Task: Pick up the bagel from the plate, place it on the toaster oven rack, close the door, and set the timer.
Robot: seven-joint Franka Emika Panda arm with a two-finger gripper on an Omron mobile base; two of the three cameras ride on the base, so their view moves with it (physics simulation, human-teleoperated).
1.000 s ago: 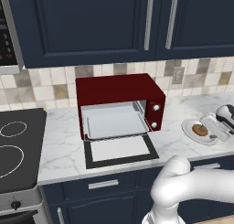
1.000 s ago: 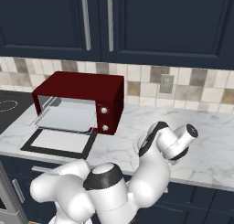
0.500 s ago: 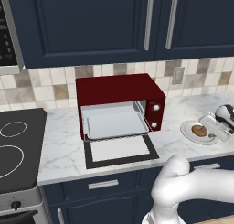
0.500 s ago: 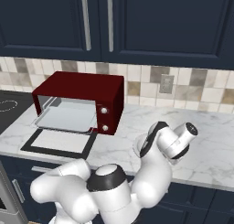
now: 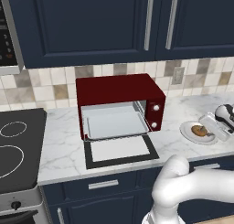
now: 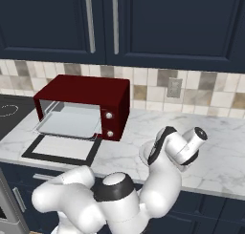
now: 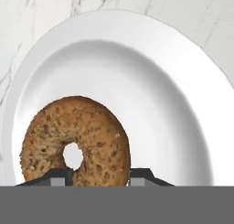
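lying flat on the round, shallow white plate (image 7: pixel 151 72), toward one side of it: the small seeded golden-brown bagel (image 7: pixel 75 141) with its centre hole. sitting on the marble counter (image 5: pixel 59 145) well to the right of the dark red toaster oven (image 5: pixel 119 106), plate and bagel both. reaching down over the bagel: the gripper (image 7: pixel 93 176), with its two dark finger tips (image 7: pixel 57 176) straddling the near part of the ring, one by the hole, one at the outer edge. jaws standing partly apart; not possible to tell whether already pressing the crust.

possibly slipping or tilting out on the lift, given such a narrow bite on one side of the ring. possibly dragging the plate along if pinching too low.

waiting open: the black-framed glass door (image 5: pixel 119 150), flat on the counter, and the light grey metal rack (image 5: pixel 116 123) drawn partly out.

no brand, label or readable writing showing anywhere.
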